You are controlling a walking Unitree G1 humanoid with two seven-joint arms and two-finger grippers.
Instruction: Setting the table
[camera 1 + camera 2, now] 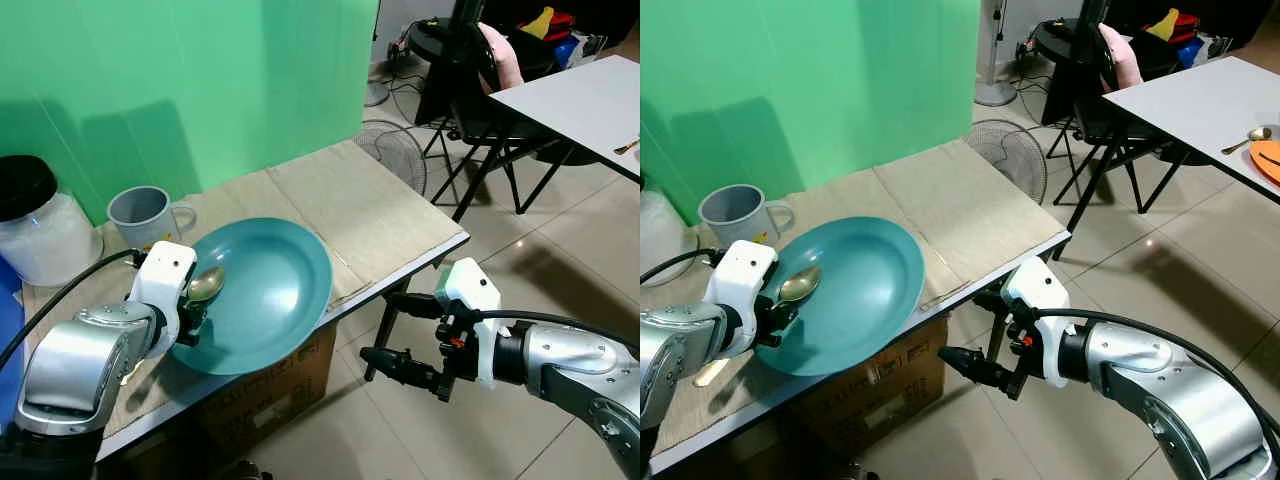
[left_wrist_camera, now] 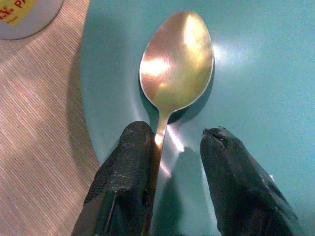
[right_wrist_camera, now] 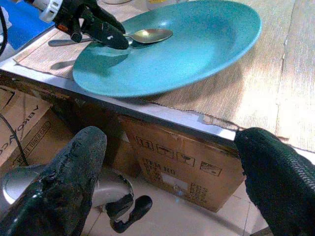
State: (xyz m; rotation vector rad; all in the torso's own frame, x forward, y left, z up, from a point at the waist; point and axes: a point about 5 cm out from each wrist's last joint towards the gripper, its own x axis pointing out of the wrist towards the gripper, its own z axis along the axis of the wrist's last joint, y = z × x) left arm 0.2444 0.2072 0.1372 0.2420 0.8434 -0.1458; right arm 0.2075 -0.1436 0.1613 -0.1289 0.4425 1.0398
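A teal plate sits at the front edge of a table covered by a beige woven mat with a fine ribbed texture. A shiny gold spoon rests on the plate's left rim. A pale grey mug stands behind the plate. At the table's back left corner is a white container with a black lid. The wall behind is bright green. Under the table is a brown cardboard box with dark printed symbols. Both grippers have black fingers and white-and-silver bodies.
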